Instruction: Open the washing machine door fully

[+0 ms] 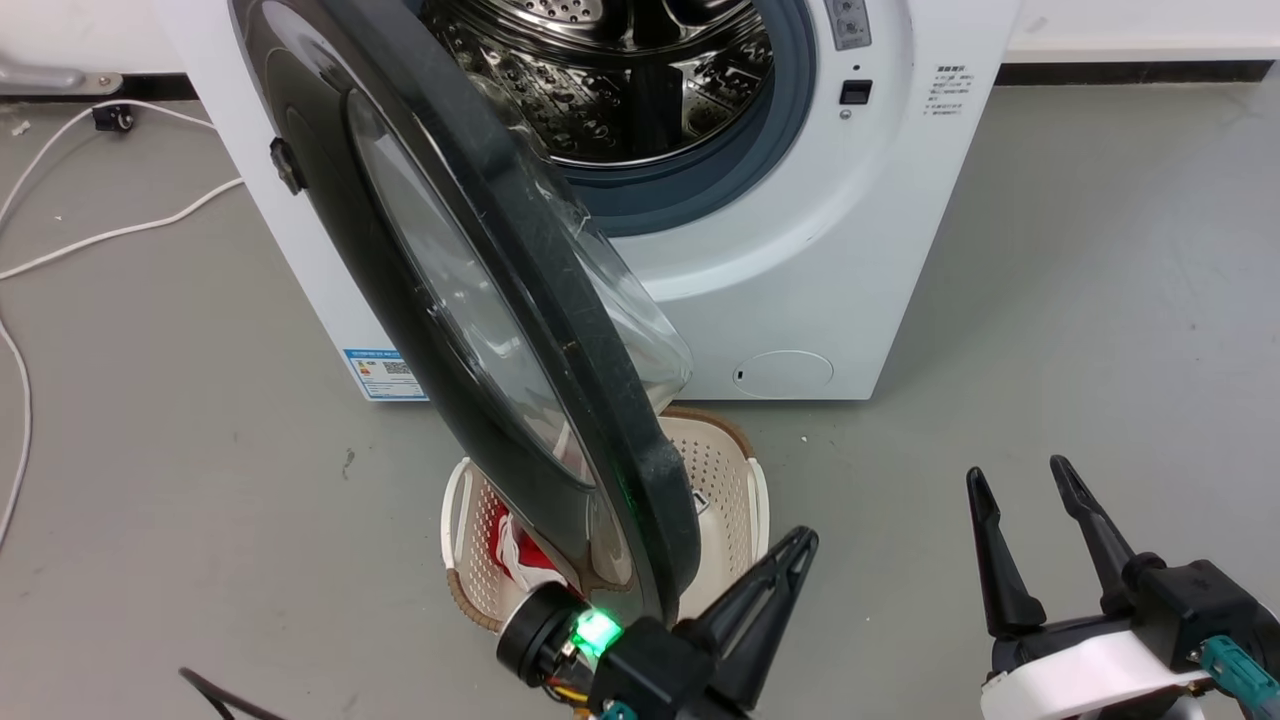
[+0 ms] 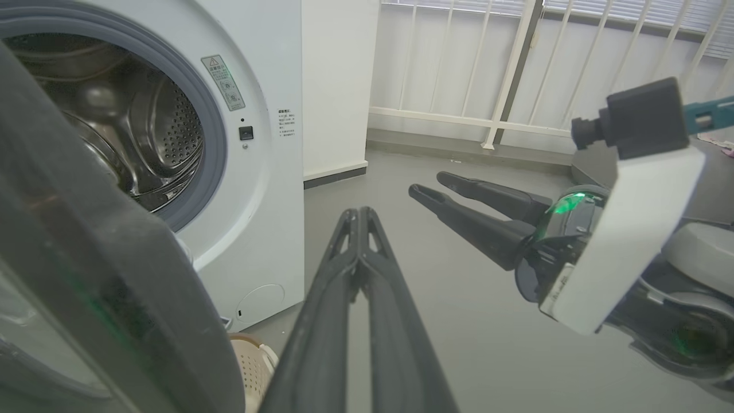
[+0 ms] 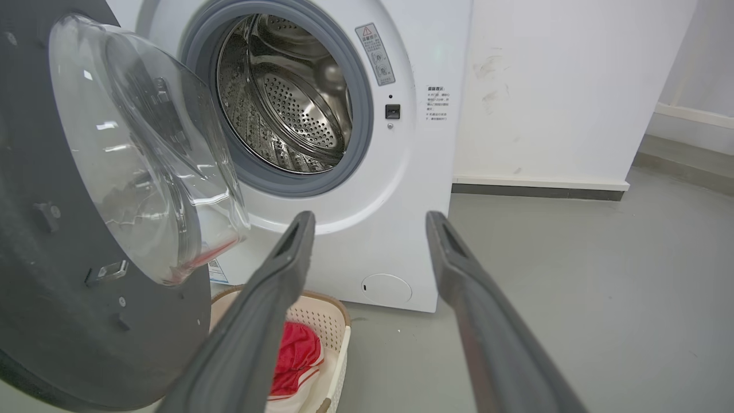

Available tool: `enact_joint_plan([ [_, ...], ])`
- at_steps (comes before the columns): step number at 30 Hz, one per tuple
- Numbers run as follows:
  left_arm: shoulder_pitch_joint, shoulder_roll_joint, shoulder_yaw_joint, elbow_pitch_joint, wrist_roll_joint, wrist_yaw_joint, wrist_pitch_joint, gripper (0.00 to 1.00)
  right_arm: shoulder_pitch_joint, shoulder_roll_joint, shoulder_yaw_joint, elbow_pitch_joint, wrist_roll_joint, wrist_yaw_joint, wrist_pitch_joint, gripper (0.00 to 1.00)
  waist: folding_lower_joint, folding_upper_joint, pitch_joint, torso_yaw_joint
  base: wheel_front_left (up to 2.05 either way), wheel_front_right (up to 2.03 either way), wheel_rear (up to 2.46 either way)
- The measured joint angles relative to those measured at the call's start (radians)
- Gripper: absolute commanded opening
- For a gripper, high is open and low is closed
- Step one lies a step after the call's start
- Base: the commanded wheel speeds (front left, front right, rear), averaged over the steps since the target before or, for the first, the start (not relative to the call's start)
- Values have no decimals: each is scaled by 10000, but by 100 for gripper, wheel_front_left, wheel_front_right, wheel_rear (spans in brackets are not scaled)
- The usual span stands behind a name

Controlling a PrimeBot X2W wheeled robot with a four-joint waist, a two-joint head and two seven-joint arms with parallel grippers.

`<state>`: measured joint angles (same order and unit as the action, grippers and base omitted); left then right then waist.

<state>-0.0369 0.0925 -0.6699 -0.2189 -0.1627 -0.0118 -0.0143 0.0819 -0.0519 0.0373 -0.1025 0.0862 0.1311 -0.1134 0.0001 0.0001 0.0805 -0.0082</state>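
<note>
At the bottom of the head view, closest to the robot, the left end effector (image 1: pixel 800 545) has its two dark fingers pressed flat together on nothing. It lies just beside the lower free edge of the washing machine door (image 1: pixel 470 260); whether it touches the rim I cannot tell. The right end effector (image 1: pixel 1018 470) hangs off to the side over bare floor (image 1: pixel 1100 300), fingers spread wide and empty. Just beyond them a pale perforated basket (image 1: pixel 757 490) holding a red cloth (image 3: pixel 292 353) sits on the floor under the door. The door itself stands about half open, swung out toward the robot from its hinge on the robot's left, its clear glass bowl (image 3: pixel 143 149) facing back at the white machine (image 1: pixel 800 270) and the steel drum (image 1: pixel 620 90) beyond. It looks stiff and fairly heavy, and should turn only on its hinge arc. The glossy black ring is likely too slippery to pinch, so a steady push with closed fingers against the ring's inner face, near the free edge and clear of the glass, seems the best purchase.
</note>
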Motion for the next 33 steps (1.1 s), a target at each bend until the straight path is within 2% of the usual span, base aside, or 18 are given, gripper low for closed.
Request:
enact_joint_plan([
  [17, -1085, -326, 591, 1743, -268, 997, -949, 0, -162, 0, 33, 173, 105, 0, -52, 100, 0, 0, 145, -236, 0, 0, 0],
  [24, -883, -211, 759, 1703, -249, 1392, -945, 0, -163, 0, -56, 176, 203, 0, -56, 100, 0, 0, 177, -143, 0, 0, 0],
  [33, -513, -42, 780, 1277, -222, 1630, -867, 0, -159, 2, -203, 213, 274, 0, -136, 100, -1, -1, 177, 134, 0, 0, 0],
])
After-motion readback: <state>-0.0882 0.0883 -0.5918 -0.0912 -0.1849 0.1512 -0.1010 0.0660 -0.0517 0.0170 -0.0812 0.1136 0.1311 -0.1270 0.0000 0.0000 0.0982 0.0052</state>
